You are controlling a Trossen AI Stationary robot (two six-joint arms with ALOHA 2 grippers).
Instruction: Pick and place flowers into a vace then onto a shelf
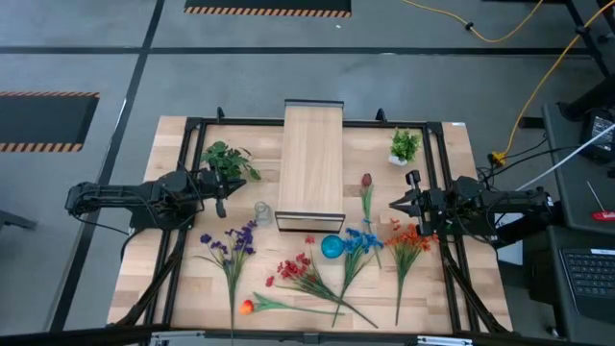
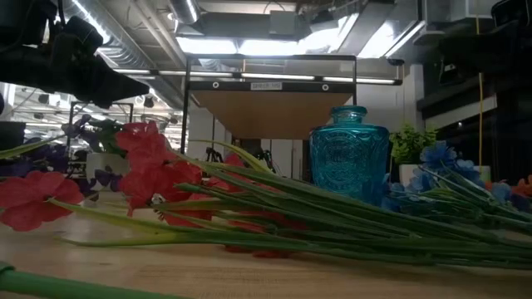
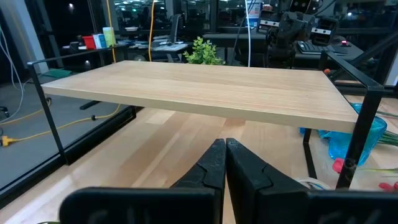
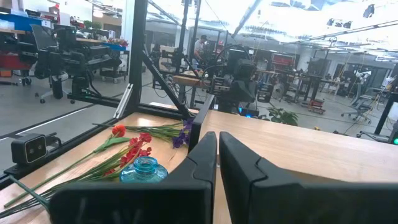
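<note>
Left hand [image 3: 224,163] and right hand [image 4: 217,155] pinched closed (wrist views only), seemingly empty.

A robotics lab or workshop: grey concrete floor [image 1: 96,48] with black-and-yellow hazard-striped mats [image 1: 267,10], a trailing yellow cable [image 1: 500,37], exposed ceiling ducts and strip lights [image 2: 274,21], and other dark robot rigs on benches [image 4: 74,59] in the far room.

I see the shelf [image 1: 310,163] standing mid-counter [image 1: 452,279], between my left hand [image 1: 221,197] and right hand [image 1: 402,204]. The flowers [image 1: 317,269] lie in a row before it, one vase [image 1: 332,247] among them, another vase [image 1: 262,213] at the shelf's left corner.
</note>
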